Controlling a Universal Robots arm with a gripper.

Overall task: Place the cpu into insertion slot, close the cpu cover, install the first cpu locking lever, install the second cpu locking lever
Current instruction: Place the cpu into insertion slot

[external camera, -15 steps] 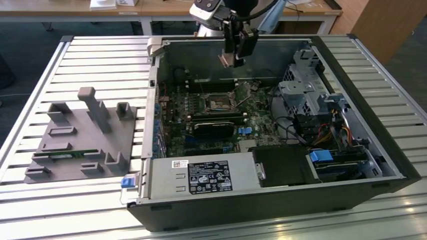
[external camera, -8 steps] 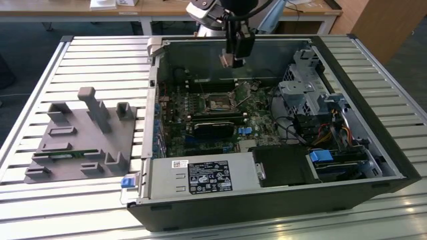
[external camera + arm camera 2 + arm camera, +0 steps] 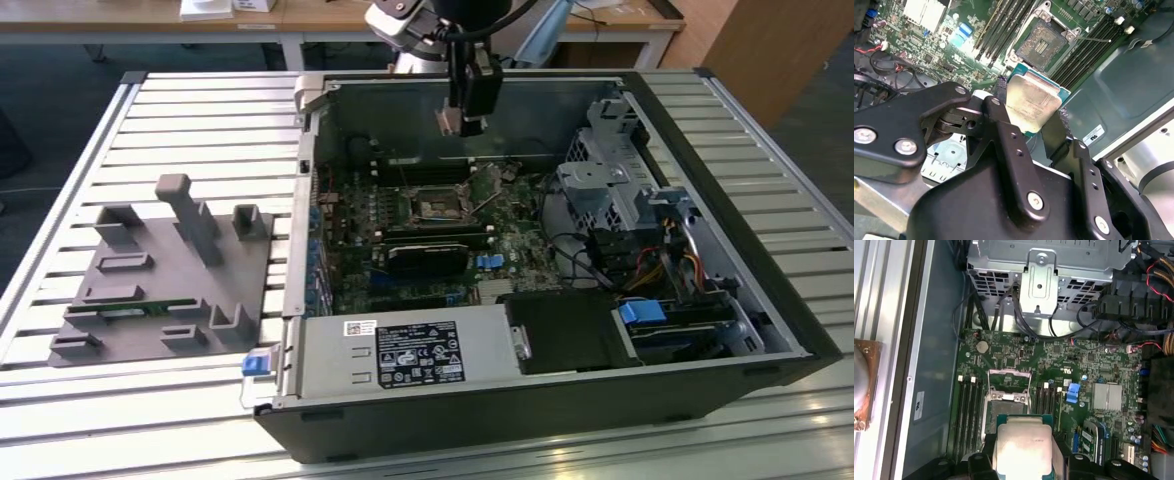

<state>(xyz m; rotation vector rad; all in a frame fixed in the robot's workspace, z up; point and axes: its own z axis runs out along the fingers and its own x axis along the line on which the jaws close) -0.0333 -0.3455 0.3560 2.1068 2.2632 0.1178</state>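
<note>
Slatted grey metal bench (image 3: 160, 110) carries an open black computer case (image 3: 534, 420); my pincer (image 3: 1030, 107) clamps the silvery-tan square cpu (image 3: 1034, 95) above the black silver-rimmed insertion slot (image 3: 437, 203). Best kept level and square to it.

My tool end: matte black, studded with bright screws

In the second wrist view I see the gripper (image 3: 1032, 102) as a chunky black linkage of flat, round-ended bars pinned with round silver screw heads (image 3: 1035, 201). Each of the fingers (image 3: 1009, 145) carries a row of small holes, and the pads (image 3: 1000, 86) at the tips look rough and black. On my exterior view the wrist (image 3: 400, 20) is silvery-grey with dark caps, and a thin black cable (image 3: 453, 50) runs down beside the slim black gripper body. The first wrist view shows rounded black finger knuckles.
</note>
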